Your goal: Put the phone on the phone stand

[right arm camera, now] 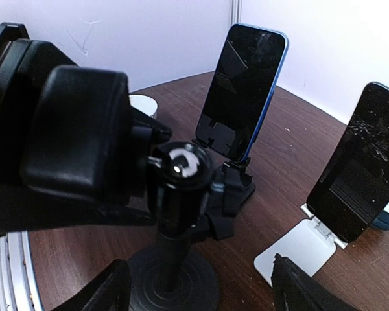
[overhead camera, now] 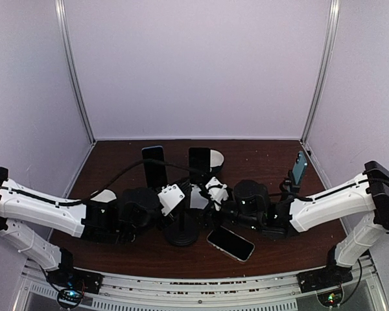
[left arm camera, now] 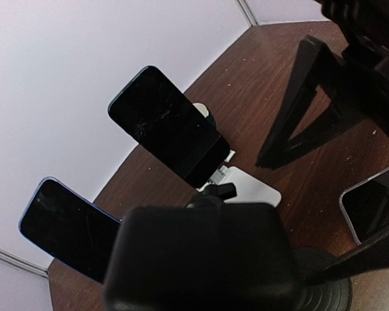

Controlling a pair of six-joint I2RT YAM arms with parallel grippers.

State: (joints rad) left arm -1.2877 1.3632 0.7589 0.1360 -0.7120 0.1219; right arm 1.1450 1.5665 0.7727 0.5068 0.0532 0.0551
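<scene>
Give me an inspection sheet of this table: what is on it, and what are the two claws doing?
Surface: dark brown table, lightly speckled.
Job's things: phone lying flat near the front; black round-based stand beside it, no phone on it.
Clutter: back-left phone, back-centre phone and far-right phone, each propped up.
Grippers: left gripper at the stand's head, grip unclear; right gripper open, fingers either side of the stand.
Cables: black cable arcing over the left arm.
Surroundings: plain pale walls.

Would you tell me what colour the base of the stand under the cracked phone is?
White base, best seen in the right wrist view.
</scene>
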